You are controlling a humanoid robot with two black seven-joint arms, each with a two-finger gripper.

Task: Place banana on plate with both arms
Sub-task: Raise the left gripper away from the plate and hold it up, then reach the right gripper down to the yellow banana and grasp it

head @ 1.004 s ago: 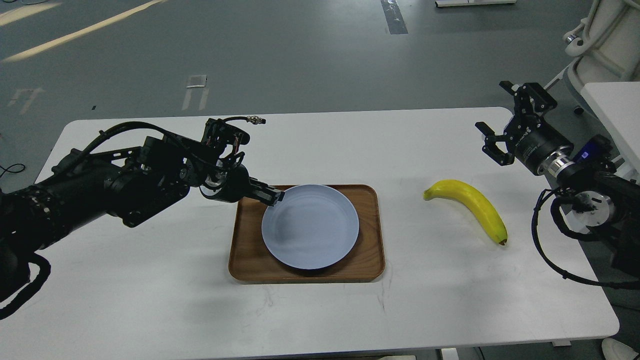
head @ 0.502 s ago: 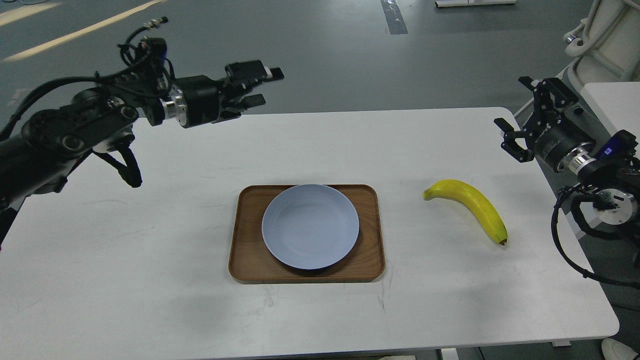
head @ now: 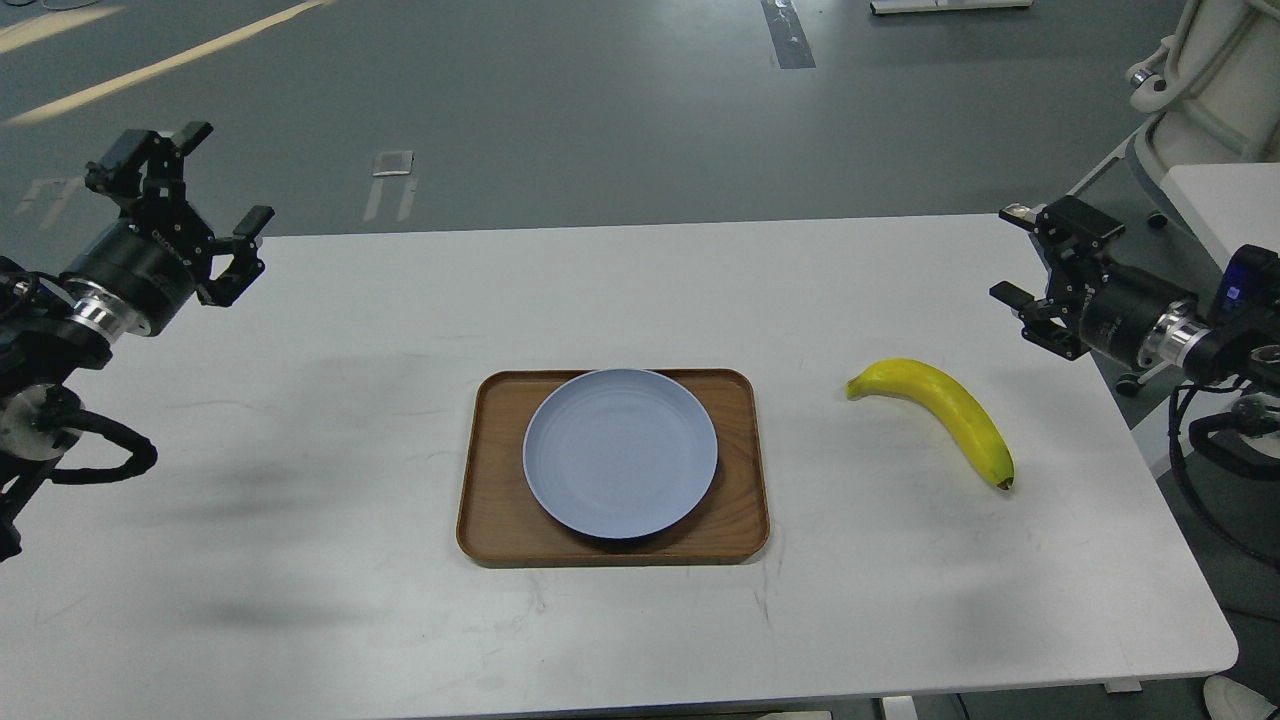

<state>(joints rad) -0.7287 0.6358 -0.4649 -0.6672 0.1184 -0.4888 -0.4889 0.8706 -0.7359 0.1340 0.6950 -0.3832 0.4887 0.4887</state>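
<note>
The yellow banana (head: 942,413) lies on the white table right of the tray, greenish stem end to the left, dark tip at the near right. The pale blue-grey plate (head: 620,452) sits empty in the brown wooden tray (head: 494,500) at the table's middle. My left gripper (head: 188,187) is open and empty, raised over the table's far left corner, far from the plate. My right gripper (head: 1020,258) is open and empty, above the table's right edge, up and right of the banana.
The white table (head: 330,560) ends in a front edge near the bottom of the view. A second white surface (head: 1225,215) and a white machine base (head: 1210,70) stand at the far right. Grey floor lies beyond the table.
My left arm has let go of the plate's rim, lifted and swung back to the far left. My right gripper has drifted right, then lower. Plate and banana have not moved.
</note>
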